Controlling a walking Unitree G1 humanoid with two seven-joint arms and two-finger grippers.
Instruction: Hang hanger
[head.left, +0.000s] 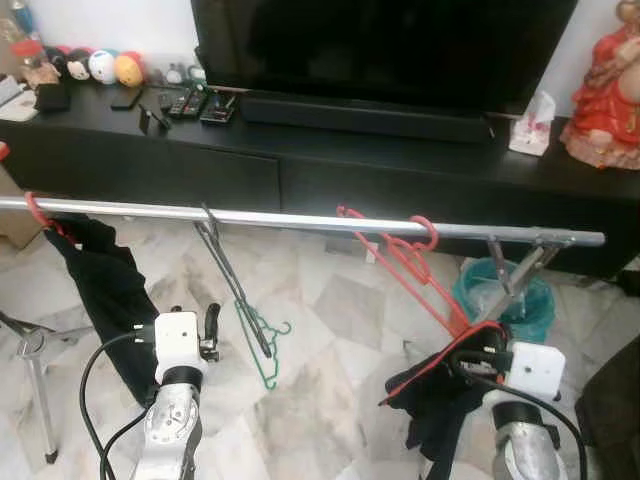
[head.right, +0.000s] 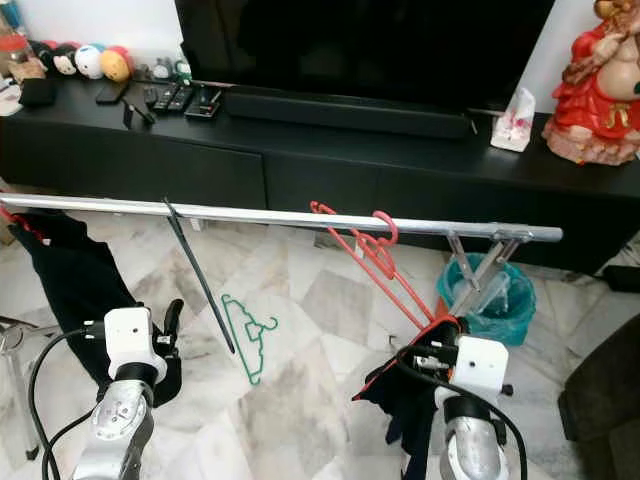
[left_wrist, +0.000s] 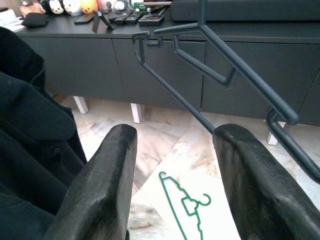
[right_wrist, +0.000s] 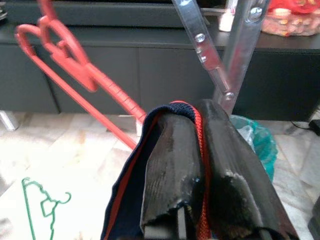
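The red hanger (head.left: 405, 262) has its hook over the silver rail (head.left: 300, 218), its low end behind a dark garment (head.left: 435, 395) pinched in the right hand (right_wrist: 200, 165), as its wrist view confirms. The left hand (left_wrist: 175, 190) hangs spread beside a dark hanger (head.left: 232, 285). A green hanger (head.left: 262, 342) lies on the floor (head.left: 340, 310).

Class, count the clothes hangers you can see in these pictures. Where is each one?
4, possibly more hidden. A red one under the black garment at the rail's left end, a dark grey hanger mid-rail, a red hanger by the right gripper, and a green hanger on the floor.
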